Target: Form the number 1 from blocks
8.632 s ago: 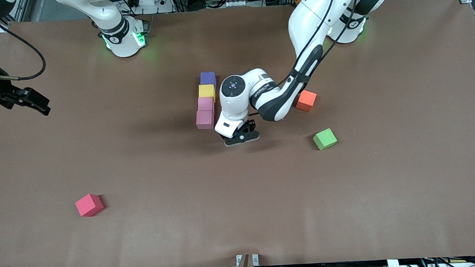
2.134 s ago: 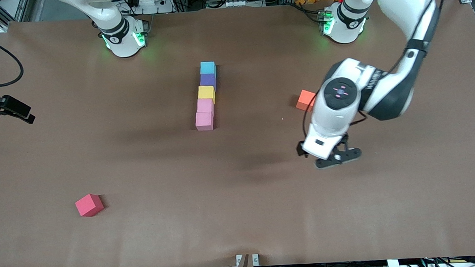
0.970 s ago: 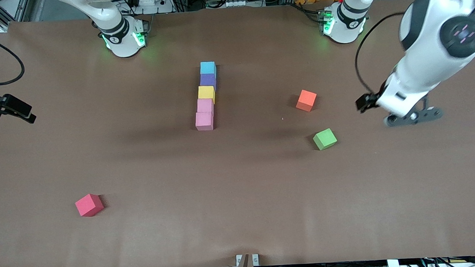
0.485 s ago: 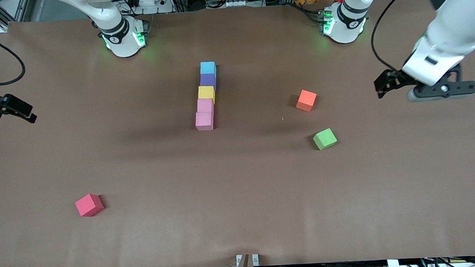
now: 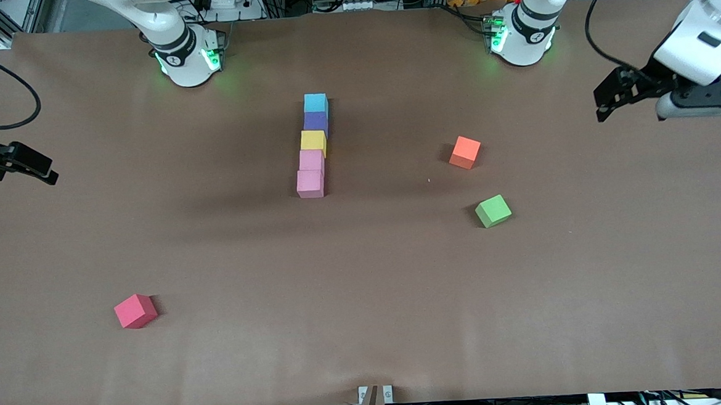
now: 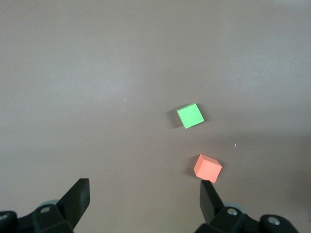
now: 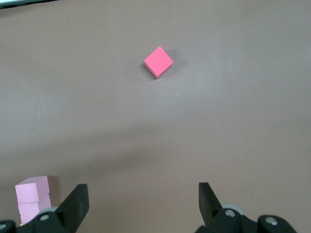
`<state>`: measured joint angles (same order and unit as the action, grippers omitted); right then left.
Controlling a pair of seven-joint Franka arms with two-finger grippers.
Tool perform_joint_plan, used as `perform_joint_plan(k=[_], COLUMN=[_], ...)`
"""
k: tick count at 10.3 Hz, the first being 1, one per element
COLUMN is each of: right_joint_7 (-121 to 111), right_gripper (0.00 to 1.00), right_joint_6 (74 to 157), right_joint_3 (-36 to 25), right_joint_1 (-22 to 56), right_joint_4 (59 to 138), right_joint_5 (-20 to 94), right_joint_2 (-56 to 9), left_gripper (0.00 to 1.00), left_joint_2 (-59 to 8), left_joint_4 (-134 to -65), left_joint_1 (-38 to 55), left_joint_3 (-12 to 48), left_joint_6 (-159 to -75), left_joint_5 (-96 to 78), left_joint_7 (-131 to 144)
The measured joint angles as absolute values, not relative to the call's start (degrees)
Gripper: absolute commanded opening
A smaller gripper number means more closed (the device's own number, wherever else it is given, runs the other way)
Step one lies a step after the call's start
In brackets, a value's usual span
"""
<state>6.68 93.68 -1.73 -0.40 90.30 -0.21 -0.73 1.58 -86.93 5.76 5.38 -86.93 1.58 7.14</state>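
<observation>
Blocks (image 5: 314, 145) sit in one straight touching line mid-desk, so the "1" looks done to me. Left pincer (image 6: 145, 199) and right pincer (image 7: 143, 199) both hang released and empty over the desk ends; nothing needs grabbing next.
</observation>
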Motion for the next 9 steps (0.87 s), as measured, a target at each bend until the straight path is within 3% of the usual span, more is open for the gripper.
perform_joint_plan(k=[9], right_joint_7=[6.7], right_gripper=[1.00], right_joint_6=[93.2], right_joint_3=[-1.7], right_joint_1=[-0.4], right_joint_4=[90.3], right_joint_5=[-0.2], right_joint_2=[-0.7], left_gripper=[1.00], left_joint_2=[-0.3], left_joint_4=[-83.4], left_joint_1=[6.0], left_joint_3=[5.9], left_joint_6=[-84.9], left_joint_5=[0.4], left_joint_7=[6.8])
